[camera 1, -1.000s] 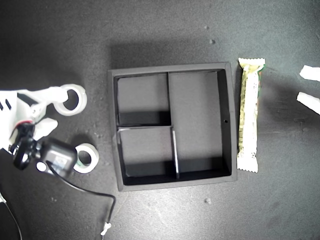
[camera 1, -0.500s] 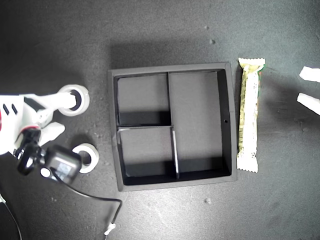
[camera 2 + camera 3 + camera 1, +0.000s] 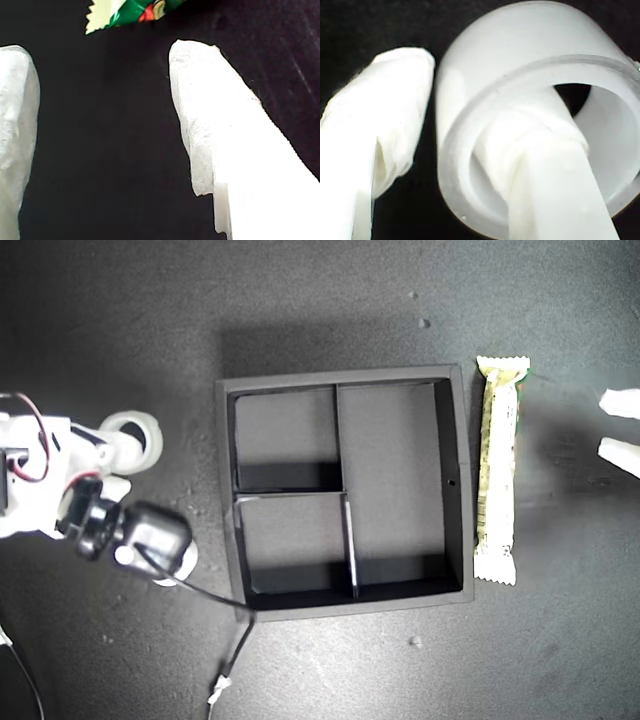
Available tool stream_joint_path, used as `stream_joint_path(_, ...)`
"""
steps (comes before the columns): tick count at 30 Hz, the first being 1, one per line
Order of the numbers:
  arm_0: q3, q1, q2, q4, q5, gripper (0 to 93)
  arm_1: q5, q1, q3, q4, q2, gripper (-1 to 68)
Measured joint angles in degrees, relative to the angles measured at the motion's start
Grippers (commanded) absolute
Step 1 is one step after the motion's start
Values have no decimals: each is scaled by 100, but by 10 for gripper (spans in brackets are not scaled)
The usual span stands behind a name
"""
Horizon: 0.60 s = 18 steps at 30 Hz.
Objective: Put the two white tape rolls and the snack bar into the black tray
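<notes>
The black tray (image 3: 226,490) lies mid-table with its compartments bare. The snack bar (image 3: 498,470) lies along its wall on the exterior view's right, and its crimped end (image 3: 130,10) shows beyond my first gripper (image 3: 105,125). That first gripper (image 3: 622,428) stands open at the exterior view's right edge, holding nothing. One white tape roll (image 3: 132,438) sits on the exterior view's left of the tray. My second gripper (image 3: 125,465) has one finger (image 3: 545,165) through that roll (image 3: 520,45) and the other finger (image 3: 390,110) against its outer wall. The other tape roll (image 3: 188,558) is mostly hidden under the wrist camera.
The black wrist camera (image 3: 150,535) hangs over the lower roll, close to the tray's wall on the exterior view's left. Its black cable runs to a white connector (image 3: 215,695) near the front edge. Small crumbs (image 3: 415,642) dot the dark table.
My second gripper's jaws have narrowed around the upper roll, which shifted slightly toward the exterior view's left. Its wrist camera swung toward the tray, covering more of the lower roll. The first gripper barely moved.
</notes>
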State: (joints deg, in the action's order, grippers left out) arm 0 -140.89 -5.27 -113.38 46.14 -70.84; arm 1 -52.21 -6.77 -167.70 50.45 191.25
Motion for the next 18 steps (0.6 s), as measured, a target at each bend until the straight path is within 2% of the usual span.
stream_joint_path(3, 44, -141, -211, 88, 149, 2, 167, -70, 343, 141, 0, 187)
stream_joint_path(6, 70, -352, -677, 519, 343, 2, 220, -264, 835, 396, 0, 188)
stream_joint_path(10, 563, -360, -1336, 1274, 650, 2, 88, -527, 1468, 510, -281, 189)
stream_joint_path(16, 2004, -387, -1327, 2399, 1081, 2, 88, -105, 3164, 896, -2839, 192)
stream_joint_path(18, 2426, -387, -1195, 2593, 1169, 2, 1222, 53, 3683, 1099, -3911, 197)
